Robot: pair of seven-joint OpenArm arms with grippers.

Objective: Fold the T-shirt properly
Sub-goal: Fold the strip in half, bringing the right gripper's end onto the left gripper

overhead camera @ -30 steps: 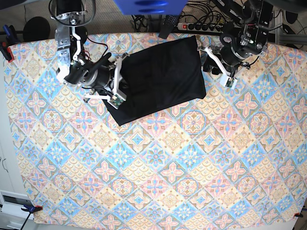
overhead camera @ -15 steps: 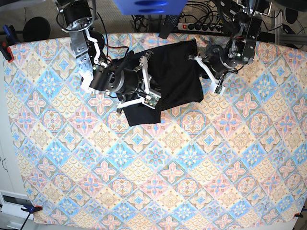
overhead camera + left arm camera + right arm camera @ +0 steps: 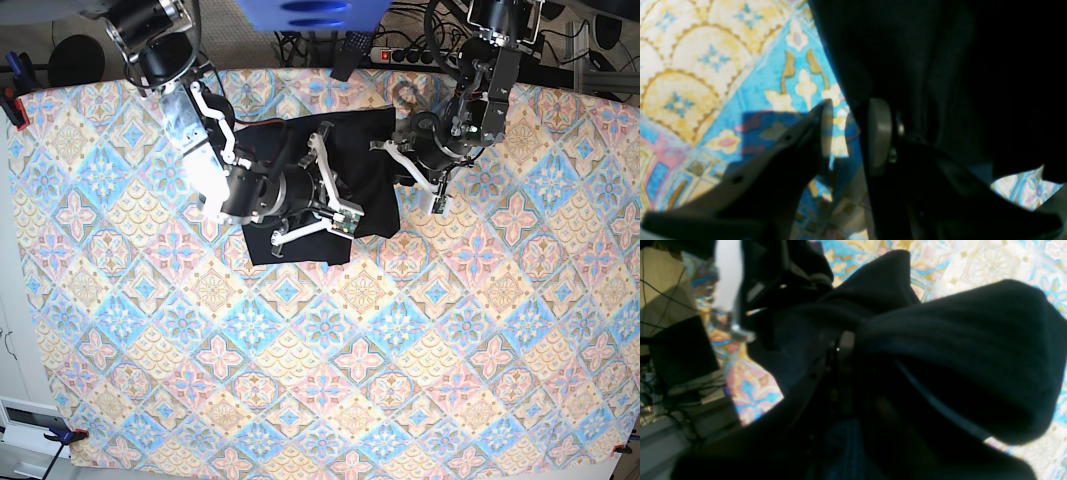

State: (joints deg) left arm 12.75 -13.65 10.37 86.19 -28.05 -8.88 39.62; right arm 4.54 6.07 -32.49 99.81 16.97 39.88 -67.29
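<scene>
The T-shirt (image 3: 365, 185) was plain black, soft and matte. It lay bunched and partly folded near the middle of the bench's far edge, with thick rounded folds (image 3: 960, 350) lifted off the surface

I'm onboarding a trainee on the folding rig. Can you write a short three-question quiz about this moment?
1. True or false: the T-shirt lies flat and fully spread across the patterned tablecloth.
2. Which gripper is shut on a bunched fold of the shirt? A) left gripper B) right gripper C) neither
3. In the left wrist view, what shows in the gap between the pads?

Key
1. False: it is gathered into a narrower, bunched shape between the two arms.
2. B: the right wrist view shows cloth bunched around the closed fingers.
3. Tablecloth pattern; the shirt hangs beside the right-hand pad, not in the gap.
</scene>
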